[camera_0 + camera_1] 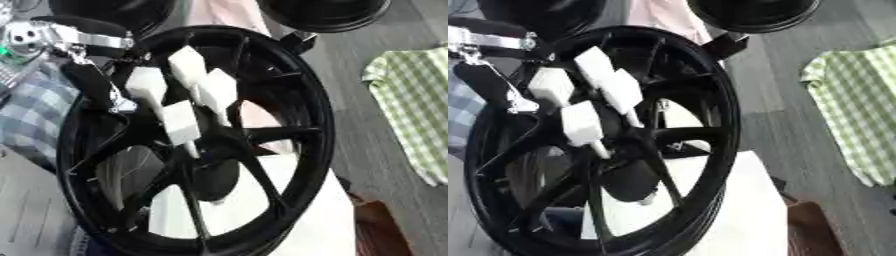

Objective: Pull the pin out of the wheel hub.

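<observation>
Grey floor fills the right of both views, with a green-and-white checked cloth (411,107) lying on it. A white block (297,220) stands below, and the black wheel (197,140) leans over it, its spokes meeting at the hub (214,175) low in the middle. Beyond the top edge sits another dark wheel (754,12), with a pale pink cloth (662,15) beside it.

The left hand (179,95) reaches in from the upper left on a black and silver arm (61,37), its fingers at the wheel's upper left, beside four white cube-headed pins. One pin (181,122) points down toward the hub, its thin pale shaft running to the hub's upper edge. A small pale stub (649,198) shows at the hub's lower edge; whether this is another pin cannot be told. Whether the fingers pinch anything cannot be told either.

The left eye view shows more of the blue checked cloth (35,110) at the left and the pale grey worktop (31,210) in the lower left corner. The right eye view shows more of the brown thing (815,230) at the lower right.
</observation>
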Controlling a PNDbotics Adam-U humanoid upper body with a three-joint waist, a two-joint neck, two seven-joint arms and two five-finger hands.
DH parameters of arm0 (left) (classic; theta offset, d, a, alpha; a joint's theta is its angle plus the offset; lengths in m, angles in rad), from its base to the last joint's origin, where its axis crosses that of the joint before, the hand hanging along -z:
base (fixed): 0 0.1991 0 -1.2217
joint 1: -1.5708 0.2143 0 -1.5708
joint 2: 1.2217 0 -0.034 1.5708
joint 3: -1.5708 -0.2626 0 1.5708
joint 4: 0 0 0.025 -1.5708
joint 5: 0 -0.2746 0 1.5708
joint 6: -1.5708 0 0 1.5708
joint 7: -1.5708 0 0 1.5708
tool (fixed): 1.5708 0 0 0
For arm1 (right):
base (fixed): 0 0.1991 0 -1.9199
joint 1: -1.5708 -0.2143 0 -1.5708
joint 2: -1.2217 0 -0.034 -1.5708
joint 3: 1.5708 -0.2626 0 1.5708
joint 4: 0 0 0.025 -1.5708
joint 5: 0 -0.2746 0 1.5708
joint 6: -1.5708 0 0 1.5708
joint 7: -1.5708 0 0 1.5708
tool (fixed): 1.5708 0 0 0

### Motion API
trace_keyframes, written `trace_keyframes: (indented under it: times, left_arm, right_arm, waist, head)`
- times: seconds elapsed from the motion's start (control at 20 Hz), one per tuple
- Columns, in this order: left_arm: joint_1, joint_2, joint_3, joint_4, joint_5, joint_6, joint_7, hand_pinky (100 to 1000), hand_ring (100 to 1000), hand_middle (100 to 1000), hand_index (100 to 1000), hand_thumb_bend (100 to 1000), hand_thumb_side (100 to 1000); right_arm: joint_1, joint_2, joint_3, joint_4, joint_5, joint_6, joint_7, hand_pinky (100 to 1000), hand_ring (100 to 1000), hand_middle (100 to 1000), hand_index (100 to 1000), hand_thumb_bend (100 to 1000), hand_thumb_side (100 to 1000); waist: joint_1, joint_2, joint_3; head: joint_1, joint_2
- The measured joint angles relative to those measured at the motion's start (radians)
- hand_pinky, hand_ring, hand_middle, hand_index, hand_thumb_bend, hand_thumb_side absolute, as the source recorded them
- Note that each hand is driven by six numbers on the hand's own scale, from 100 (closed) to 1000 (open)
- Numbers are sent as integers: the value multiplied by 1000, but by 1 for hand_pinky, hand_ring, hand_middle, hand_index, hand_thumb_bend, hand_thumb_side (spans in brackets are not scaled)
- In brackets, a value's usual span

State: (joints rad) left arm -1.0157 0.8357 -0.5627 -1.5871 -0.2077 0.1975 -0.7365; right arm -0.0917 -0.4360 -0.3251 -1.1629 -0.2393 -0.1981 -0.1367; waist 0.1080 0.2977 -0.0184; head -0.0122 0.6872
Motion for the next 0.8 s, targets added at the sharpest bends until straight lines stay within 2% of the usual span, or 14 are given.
trace_keyframes:
  times: [0.2,0.4,0.6,0.8]
  left_arm:
    - [30,33,57,-34,20,-22,62,620,454,215,400,100,201]
    - [94,84,156,-73,51,-36,149,622,439,194,394,100,196]
    - [222,132,315,-72,111,-20,280,626,420,174,391,100,221]
    - [372,150,494,-2,176,-10,413,637,418,170,398,100,262]
  right_arm:
    - [5,0,0,0,0,0,-1,462,636,503,654,295,408]
    - [6,0,-1,1,-2,-2,-3,462,636,503,654,298,406]
    - [10,-1,-2,3,-6,-2,-7,462,636,503,654,300,405]
    - [15,-1,-8,9,-12,-4,-13,462,636,503,653,302,403]
  waist:
    - [0,-5,6]
    - [0,-14,13]
    - [0,-16,19]
    - [-4,-26,32]
  head:
    - [-3,6]
    - [-7,6]
    - [-15,7]
    - [-32,20]
